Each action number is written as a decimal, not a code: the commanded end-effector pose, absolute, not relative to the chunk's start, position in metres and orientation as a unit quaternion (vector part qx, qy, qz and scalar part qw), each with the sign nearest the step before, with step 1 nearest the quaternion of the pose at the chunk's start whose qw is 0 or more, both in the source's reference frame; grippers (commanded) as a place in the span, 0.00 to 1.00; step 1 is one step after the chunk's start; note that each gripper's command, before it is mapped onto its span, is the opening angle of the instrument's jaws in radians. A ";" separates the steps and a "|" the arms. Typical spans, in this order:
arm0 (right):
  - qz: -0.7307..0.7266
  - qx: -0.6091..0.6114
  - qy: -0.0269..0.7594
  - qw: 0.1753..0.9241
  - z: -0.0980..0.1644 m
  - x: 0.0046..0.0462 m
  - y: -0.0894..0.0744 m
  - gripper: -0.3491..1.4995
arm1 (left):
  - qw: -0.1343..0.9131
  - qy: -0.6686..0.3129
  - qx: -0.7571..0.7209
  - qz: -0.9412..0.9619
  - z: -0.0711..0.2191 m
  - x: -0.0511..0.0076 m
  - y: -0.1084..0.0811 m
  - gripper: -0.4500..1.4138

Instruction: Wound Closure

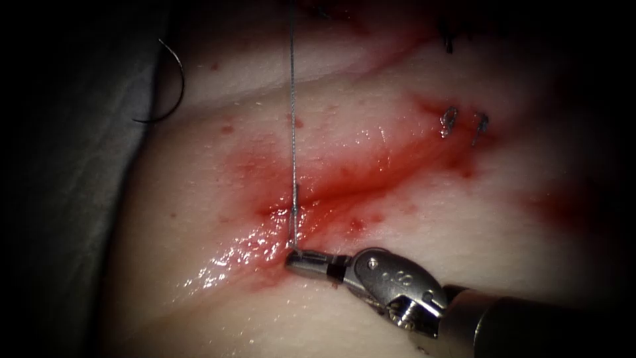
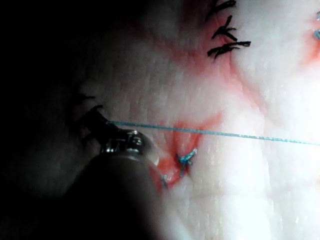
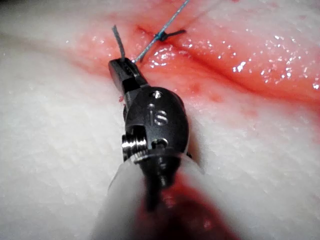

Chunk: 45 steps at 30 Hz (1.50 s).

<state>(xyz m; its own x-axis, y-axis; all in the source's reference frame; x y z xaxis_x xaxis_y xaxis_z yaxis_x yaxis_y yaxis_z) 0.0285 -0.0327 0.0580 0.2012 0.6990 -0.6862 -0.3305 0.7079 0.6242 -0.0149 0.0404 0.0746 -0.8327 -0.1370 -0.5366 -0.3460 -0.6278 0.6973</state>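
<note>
Needle (image 1: 169, 83): I see it lying free at the tissue's (image 1: 430, 219) far left edge, partly on the cloth (image 1: 79, 166), well left of the cut (image 1: 371, 179).
Thread (image 1: 291, 99): runs straight up from the knot (image 1: 293, 209) in the cut.
My right pincer (image 1: 298, 257): just below the knot, clamped on a short thread end.
Older stitches (image 1: 464, 126): right, farther along the cut.

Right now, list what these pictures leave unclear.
- Left tool: dark in the left wrist view; its jaws can't be judged where the thread meets it.
- Thread: leaves the endoscope view's upper edge.
- Needle: its ends are both visible left of the cut.
- Right tool: holds the thread's short end.
</note>
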 end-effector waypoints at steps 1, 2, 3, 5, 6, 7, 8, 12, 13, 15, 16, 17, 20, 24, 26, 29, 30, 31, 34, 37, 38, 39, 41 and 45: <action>0.340 0.178 0.531 0.755 0.058 0.0292 -0.034 0.00 | 0.062 0.428 -0.283 0.856 0.075 -0.0154 0.041 0.00; 0.341 0.184 0.528 0.756 0.058 0.0293 -0.035 0.00 | 0.061 0.431 -0.280 0.855 0.075 -0.0154 0.042 0.00; 0.341 0.184 0.528 0.756 0.058 0.0293 -0.035 0.00 | 0.061 0.431 -0.280 0.855 0.075 -0.0154 0.042 0.00; 0.337 0.186 0.527 0.758 0.058 0.0293 -0.035 0.00 | 0.063 0.431 -0.280 0.856 0.075 -0.0154 0.042 0.00; 0.335 0.190 0.525 0.759 0.058 0.0294 -0.036 0.00 | 0.062 0.432 -0.278 0.856 0.075 -0.0153 0.043 0.00; 0.335 0.190 0.525 0.759 0.058 0.0294 -0.036 0.00 | 0.062 0.432 -0.278 0.856 0.075 -0.0153 0.043 0.00; 0.336 0.192 0.525 0.758 0.058 0.0294 -0.036 0.00 | 0.063 0.431 -0.278 0.856 0.075 -0.0153 0.043 0.00; 0.331 0.195 0.522 0.762 0.057 0.0294 -0.037 0.00 | 0.059 0.433 -0.274 0.857 0.075 -0.0154 0.043 0.00; 0.331 0.197 0.521 0.762 0.058 0.0294 -0.038 0.00 | 0.059 0.433 -0.274 0.857 0.075 -0.0155 0.043 0.00; 0.330 0.201 0.516 0.765 0.058 0.0292 -0.038 0.00 | 0.053 0.435 -0.268 0.858 0.075 -0.0156 0.043 0.00; 0.334 0.201 0.515 0.764 0.058 0.0289 -0.039 0.00 | 0.052 0.436 -0.266 0.858 0.075 -0.0157 0.043 0.00; 0.334 0.201 0.515 0.764 0.058 0.0289 -0.039 0.00 | 0.052 0.436 -0.266 0.858 0.075 -0.0157 0.043 0.00; 0.334 0.199 0.515 0.764 0.057 0.0285 -0.039 0.00 | 0.052 0.436 -0.263 0.859 0.074 -0.0158 0.044 0.00; 0.337 0.204 0.512 0.763 0.057 0.0281 -0.040 0.00 | 0.053 0.438 -0.261 0.859 0.074 -0.0158 0.044 0.00; 0.339 0.207 0.511 0.762 0.058 0.0281 -0.040 0.00 | 0.054 0.438 -0.261 0.858 0.074 -0.0158 0.044 0.00; 0.341 0.207 0.510 0.762 0.058 0.0282 -0.040 0.00 | 0.054 0.438 -0.261 0.858 0.074 -0.0158 0.044 0.00; 0.343 0.205 0.510 0.762 0.058 0.0283 -0.040 0.00 | 0.054 0.439 -0.261 0.858 0.074 -0.0158 0.044 0.00; 0.346 0.204 0.509 0.761 0.058 0.0284 -0.040 0.00 | 0.054 0.439 -0.260 0.858 0.074 -0.0159 0.044 0.00; 0.362 0.180 0.516 0.755 0.057 0.0289 -0.039 0.00 | 0.054 0.441 -0.267 0.855 0.075 -0.0160 0.043 0.00; 0.378 0.142 0.519 0.753 0.057 0.0292 -0.037 0.00 | 0.059 0.442 -0.282 0.850 0.075 -0.0162 0.042 0.00; 0.380 0.127 0.522 0.753 0.057 0.0293 -0.036 0.00 | 0.060 0.439 -0.288 0.849 0.075 -0.0163 0.042 0.00; 0.383 0.120 0.523 0.752 0.056 0.0294 -0.036 0.00 | 0.062 0.438 -0.290 0.849 0.074 -0.0164 0.041 0.00; 0.382 0.107 0.522 0.755 0.056 0.0296 -0.034 0.00 | 0.064 0.434 -0.298 0.847 0.074 -0.0164 0.041 0.00; 0.383 0.106 0.527 0.751 0.056 0.0296 -0.032 0.00 | 0.062 0.427 -0.313 0.846 0.073 -0.0163 0.039 0.00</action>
<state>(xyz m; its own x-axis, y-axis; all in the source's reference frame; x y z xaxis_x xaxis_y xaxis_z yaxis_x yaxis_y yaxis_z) 0.0288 -0.0317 0.0556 0.1544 0.6874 -0.7097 -0.4635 0.6847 0.5624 -0.0158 0.0384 0.0720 -0.7934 -0.1618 -0.5868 -0.3747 -0.6300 0.6803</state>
